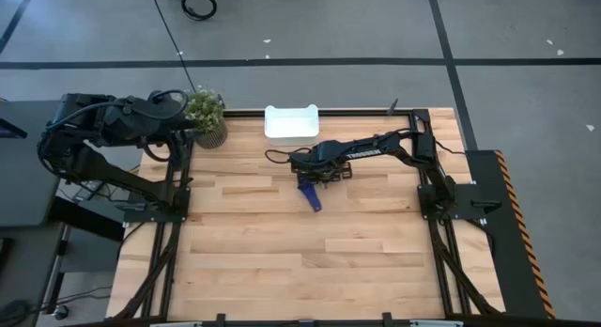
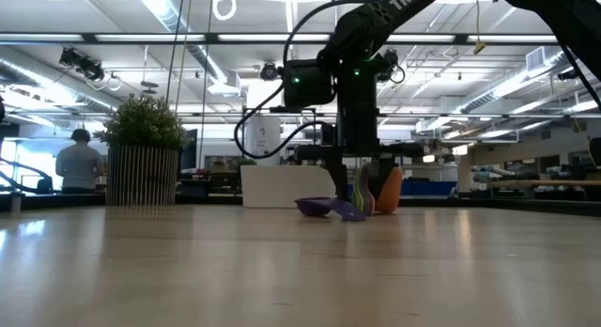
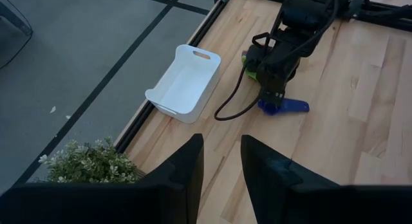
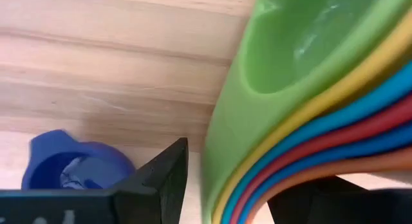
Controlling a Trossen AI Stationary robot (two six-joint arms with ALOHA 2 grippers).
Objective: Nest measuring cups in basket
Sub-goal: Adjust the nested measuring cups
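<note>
right jaws (image 2: 362,197) stand open around the nested cup stack (image 4: 309,114) on edge; handles hidden.

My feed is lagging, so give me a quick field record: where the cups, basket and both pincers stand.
right pincer: part open around nested cup stack, low over the table
nested cup stack: green innermost, tilted on edge
loose blue cup: on the table beside the stack
basket: empty, at the far edge
left pincer: open, parked near the plant
</note>
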